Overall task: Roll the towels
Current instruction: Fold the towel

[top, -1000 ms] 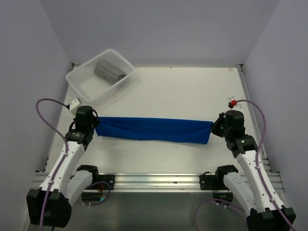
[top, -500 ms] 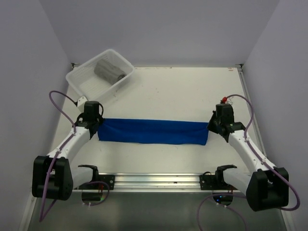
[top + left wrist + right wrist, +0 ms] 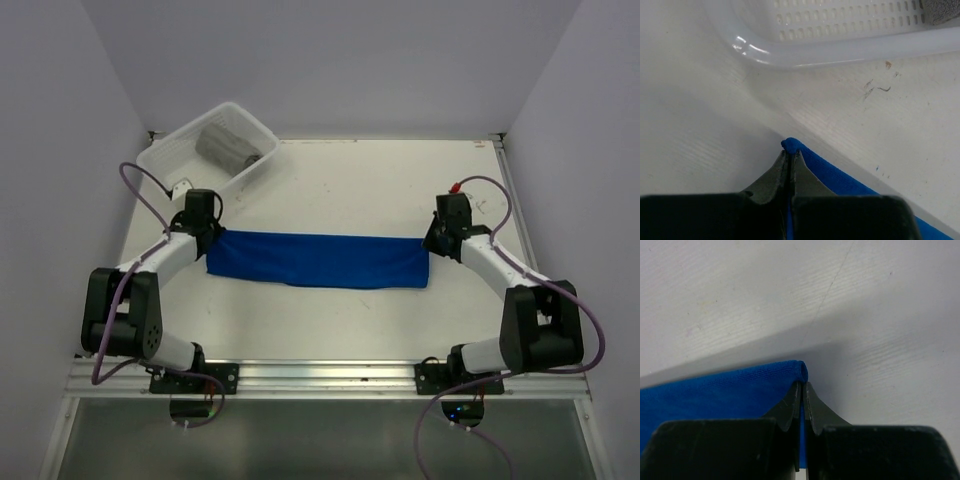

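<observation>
The blue towel (image 3: 318, 260) lies stretched as a long folded band across the middle of the table. My left gripper (image 3: 213, 240) is shut on its left end; the left wrist view shows the blue towel (image 3: 840, 180) pinched between the shut jaws of the left gripper (image 3: 790, 152). My right gripper (image 3: 430, 243) is shut on the right end, and the right wrist view shows the blue towel's (image 3: 720, 392) fold clamped in the right gripper (image 3: 803, 385). The grey towel (image 3: 226, 147) sits rolled in the basket.
A translucent white ribbed basket (image 3: 170, 170) stands at the back left, its rim (image 3: 840, 47) close ahead of my left gripper. The enclosure walls rise on the left, right and back. A metal rail runs along the near edge (image 3: 320, 375).
Both grippers have moved away from the bases towards the back, carrying the blue towel with them. The towel band now lies farther up the table.
</observation>
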